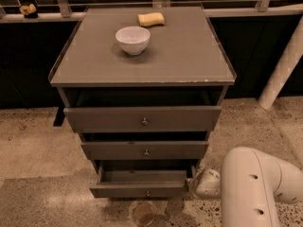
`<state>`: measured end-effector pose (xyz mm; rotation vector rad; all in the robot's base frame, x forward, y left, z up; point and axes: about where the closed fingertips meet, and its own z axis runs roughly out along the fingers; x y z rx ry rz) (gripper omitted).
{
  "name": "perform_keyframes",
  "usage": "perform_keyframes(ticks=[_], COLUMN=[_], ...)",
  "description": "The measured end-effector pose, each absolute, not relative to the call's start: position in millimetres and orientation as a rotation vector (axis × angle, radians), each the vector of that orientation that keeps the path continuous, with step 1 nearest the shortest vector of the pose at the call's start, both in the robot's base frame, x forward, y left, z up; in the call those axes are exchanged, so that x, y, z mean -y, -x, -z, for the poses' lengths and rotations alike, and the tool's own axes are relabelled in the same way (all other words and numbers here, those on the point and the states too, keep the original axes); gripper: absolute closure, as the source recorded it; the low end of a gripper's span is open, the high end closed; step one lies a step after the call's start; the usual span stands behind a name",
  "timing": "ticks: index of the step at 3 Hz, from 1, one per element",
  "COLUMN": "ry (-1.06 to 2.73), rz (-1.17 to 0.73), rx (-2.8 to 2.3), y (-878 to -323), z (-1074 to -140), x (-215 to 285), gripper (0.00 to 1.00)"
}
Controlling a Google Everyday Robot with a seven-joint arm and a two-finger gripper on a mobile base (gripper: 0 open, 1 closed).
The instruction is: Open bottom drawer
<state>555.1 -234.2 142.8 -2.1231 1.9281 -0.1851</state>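
Observation:
The bottom drawer (142,189) is the lowest of three grey-brown drawers in the cabinet. It is pulled out, so its empty inside shows, and it has a tiny metal knob (148,193) at the centre of its slim front. My gripper (195,183) is at the drawer's right front corner, at the end of the white arm (251,188) that comes in from the lower right. The arm's wrist hides most of the gripper.
The top drawer (143,119) and the middle drawer (145,150) also stand out a little. A white bowl (132,39) and a yellow sponge (151,19) lie on the cabinet top (189,56). A white post (281,70) leans at the right. Speckled floor surrounds the cabinet.

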Motion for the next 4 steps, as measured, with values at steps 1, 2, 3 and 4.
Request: perform_keyframes(ticks=[1,2,3,4], ry=[2.125,2.125,2.127,2.127], rz=[0.152,0.152,0.152,0.141], rx=[-1.955,-1.955,-1.943,-1.948], y=[-537.5,-537.5,-526.3,-518.2], z=[-142.0,-142.0,-137.7,-138.3], x=[232.5,232.5,236.9,235.6], gripper=[1.0,1.0,1.0,1.0])
